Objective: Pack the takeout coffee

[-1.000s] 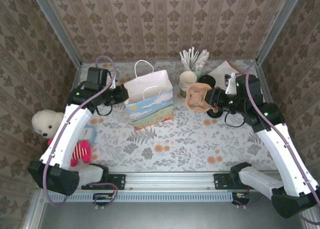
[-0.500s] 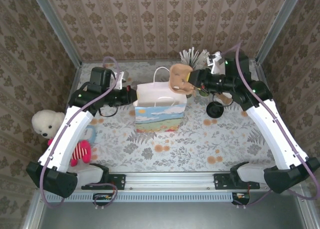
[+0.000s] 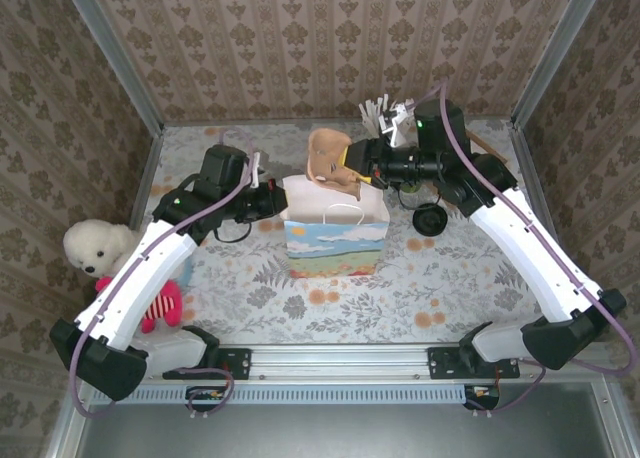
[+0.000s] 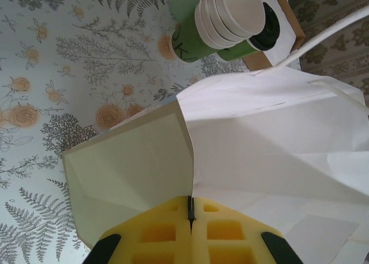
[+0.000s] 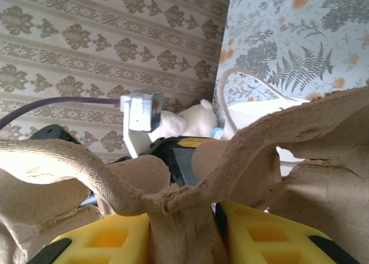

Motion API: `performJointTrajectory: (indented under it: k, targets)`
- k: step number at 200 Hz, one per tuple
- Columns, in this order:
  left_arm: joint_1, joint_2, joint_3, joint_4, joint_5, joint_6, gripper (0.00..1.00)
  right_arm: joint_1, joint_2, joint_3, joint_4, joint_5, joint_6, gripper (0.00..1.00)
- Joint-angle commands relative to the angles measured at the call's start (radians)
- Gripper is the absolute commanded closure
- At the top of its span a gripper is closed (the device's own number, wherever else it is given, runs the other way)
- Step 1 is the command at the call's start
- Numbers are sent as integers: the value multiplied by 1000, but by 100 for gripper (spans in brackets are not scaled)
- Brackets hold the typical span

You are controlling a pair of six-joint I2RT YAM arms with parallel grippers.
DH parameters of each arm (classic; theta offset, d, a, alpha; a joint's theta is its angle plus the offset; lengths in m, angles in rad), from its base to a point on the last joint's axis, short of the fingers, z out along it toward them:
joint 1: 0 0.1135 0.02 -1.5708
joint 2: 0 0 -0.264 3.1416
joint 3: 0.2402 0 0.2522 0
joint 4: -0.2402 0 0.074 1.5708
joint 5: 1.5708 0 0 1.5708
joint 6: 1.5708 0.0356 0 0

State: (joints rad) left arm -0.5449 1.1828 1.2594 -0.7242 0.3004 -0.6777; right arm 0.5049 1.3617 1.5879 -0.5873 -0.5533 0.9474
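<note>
My right fingers point(image 5: 104, 244) are pinching the wall of the brown moulded-pulp cup tray point(image 3: 330, 160). My left fingers point(image 4: 155, 235) are pressing together on the top edge of the white paper bag point(image 3: 336, 223), holding its mouth open.

What is changing is the tray. It is now hanging over the bag's mouth. A second ago it was out to the right of the bag, and half a second ago it was only crossing the bag's far right corner. The bag is also sitting further right and nearer to me on the flowered desk point(image 3: 420, 288) than it was, and my left arm is following it.

I am reading this as the tray going in first, so the coffee is not packed yet. The small green paper cup with the round black plastic lid point(image 4: 268, 26) is standing on the desk beyond the bag, just beside the stack of lidless green cups point(image 4: 228, 16), and neither set of fingers is touching it.
</note>
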Motion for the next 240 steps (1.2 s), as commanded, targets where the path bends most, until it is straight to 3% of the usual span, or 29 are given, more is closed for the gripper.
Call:
performJointTrajectory:
  k: [1,31,113,166,206,240]
  targets:
    - [-10,-27,-6,26,-58,-33,100,9,-52,-28,-46,60,19,67]
    - [-15,-23,-6,13,-80,-34,100,10,-127,-57,-86,124,-23,66]
    - [-24,0,-6,13,-81,-38,100,77,-94,-124,-10,57,14,67]
    - [-27,3,-9,37,-47,-22,100,101,-61,-159,0,147,71,67]
    - [-27,-15,-32,63,-12,-8,100,113,-23,-153,-50,312,165,69]
    - [-27,-36,-49,88,4,2,100,145,-3,-111,-113,438,139,70]
